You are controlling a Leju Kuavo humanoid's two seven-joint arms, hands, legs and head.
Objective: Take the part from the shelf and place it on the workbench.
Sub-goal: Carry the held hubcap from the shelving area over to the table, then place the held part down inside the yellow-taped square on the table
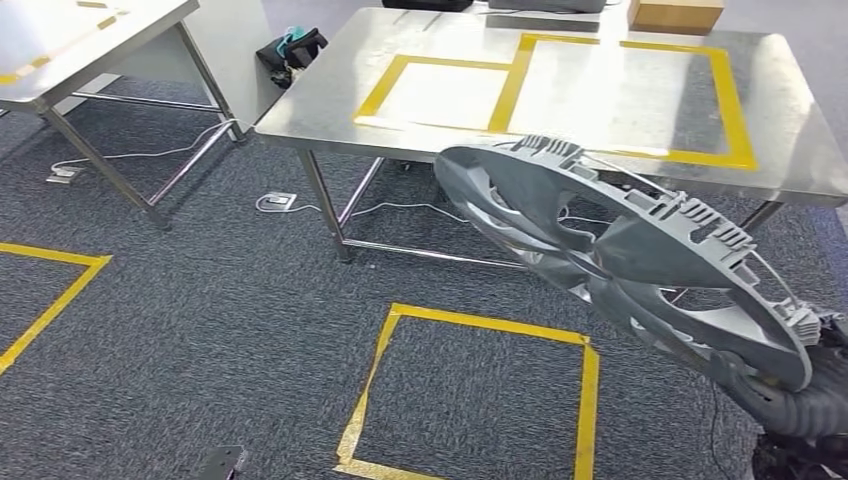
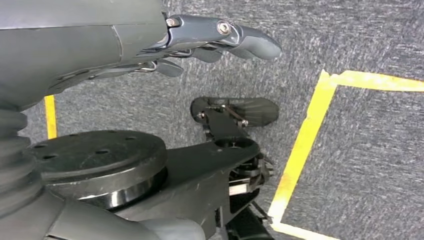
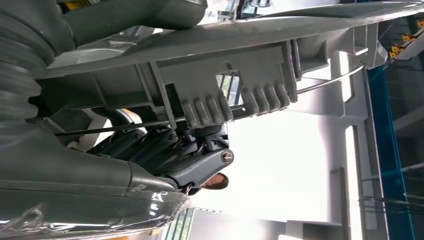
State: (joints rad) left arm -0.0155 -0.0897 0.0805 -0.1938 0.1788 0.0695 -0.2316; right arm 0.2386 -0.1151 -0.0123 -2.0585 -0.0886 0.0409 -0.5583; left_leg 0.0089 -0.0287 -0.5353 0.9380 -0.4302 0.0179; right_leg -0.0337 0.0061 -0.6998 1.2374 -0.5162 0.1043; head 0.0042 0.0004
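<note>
From the head view I see the part (image 1: pixel 620 250), a grey ribbed ring, carried tilted in the air in front of the workbench (image 1: pixel 330 110), its far rim overlapping the near edge, ready to go onto the taped top. In the left wrist view my left hand (image 2: pixel 200 42) hangs holding nothing, fingers loosely extended over carpet. In the right wrist view my right hand (image 3: pixel 170 150) curls under the part's rim (taking its weight, I judge).

Matt grey, seemingly plastic part (image 1: pixel 620 250); brushed-metal workbench (image 1: pixel 330 95); rough carpet floor (image 1: pixel 200 330).
</note>
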